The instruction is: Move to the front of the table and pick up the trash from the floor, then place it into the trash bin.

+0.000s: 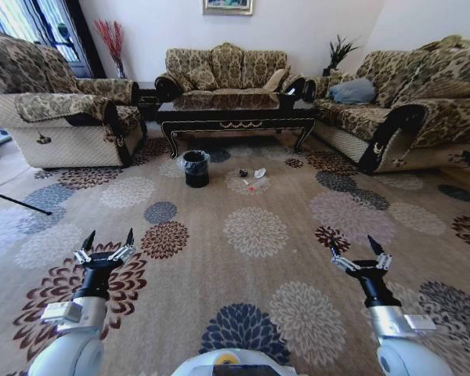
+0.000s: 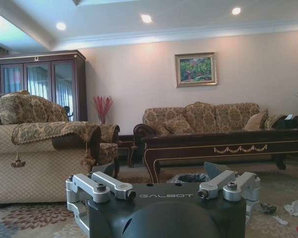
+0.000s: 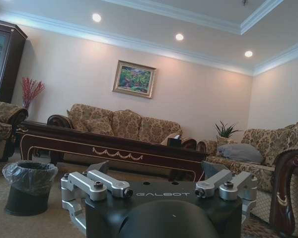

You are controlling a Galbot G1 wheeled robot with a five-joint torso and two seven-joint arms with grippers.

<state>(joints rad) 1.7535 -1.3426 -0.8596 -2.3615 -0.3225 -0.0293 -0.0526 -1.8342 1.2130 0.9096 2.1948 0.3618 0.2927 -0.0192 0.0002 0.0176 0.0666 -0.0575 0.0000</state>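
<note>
Across the flowered carpet floor [image 1: 219, 235], the dark wood table [image 1: 236, 114] with gold trim stands in front of the far sofa. On the carpet just before it sits the black trash bin [image 1: 195, 168] with its clear bag. To the bin's right lies the trash: crumpled white paper [image 1: 259, 173], a dark round piece [image 1: 243, 173] and a red bit [image 1: 251, 189]. My left gripper [image 1: 108, 239] and right gripper [image 1: 357, 249] hover low near me, both open and empty, well short of the trash. The left wrist view shows the paper [image 2: 294, 207]; the right wrist view shows the bin [image 3: 29, 186].
An armchair [image 1: 63, 110] flanks the carpet on the left and a long sofa [image 1: 399, 117] on the right. A third sofa [image 1: 227, 70] stands behind the table. A thin dark rod [image 1: 16, 201] lies on the floor at the left. Open carpet stretches between me and the bin.
</note>
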